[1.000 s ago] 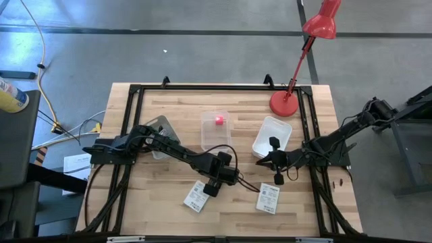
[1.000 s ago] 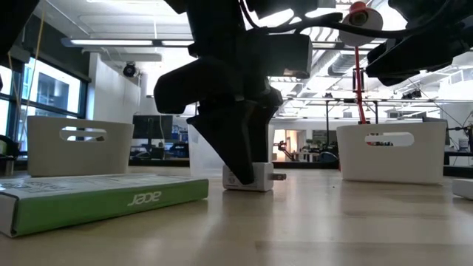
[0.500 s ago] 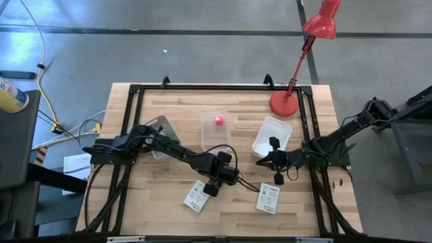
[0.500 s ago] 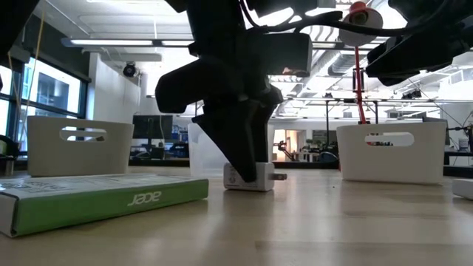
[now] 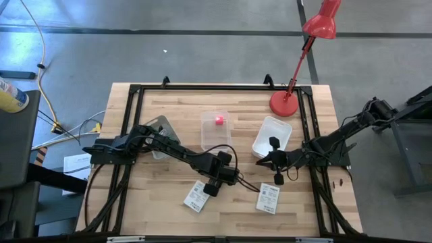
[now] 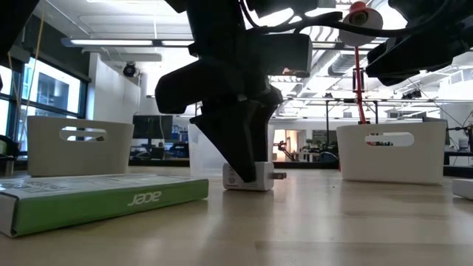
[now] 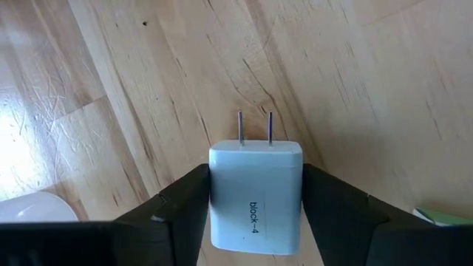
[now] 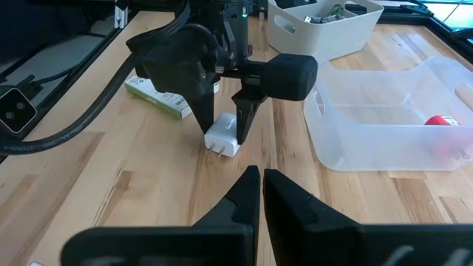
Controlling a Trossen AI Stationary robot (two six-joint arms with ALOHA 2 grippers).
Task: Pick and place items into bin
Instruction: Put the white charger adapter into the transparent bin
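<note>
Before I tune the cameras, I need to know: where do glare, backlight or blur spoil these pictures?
Left wrist view: bright glare washes out the wooden table at one side; the white plug block stays sharp. Low view: the left claw is a dark silhouette against bright ceiling lights, and the green box up close looks soft. High view: even light on the table, some glare on the floor at the left edge.

Robotics lab or workshop inside a big open-plan hall. Seen in the bare grey concrete floor (image 5: 202, 54) crossed by dark lines, a wooden table (image 5: 223, 209) ringed by a black metal frame (image 5: 135, 91), and two dark robot arms mounted at its sides. Also in a red desk lamp (image 5: 287, 101) standing on the tabletop, a yellow cable (image 5: 37, 61) trailing over the floor, long rows of ceiling strip lights (image 6: 118, 43), tall windows (image 6: 41, 92), and more benches and gear far behind the table.
</note>
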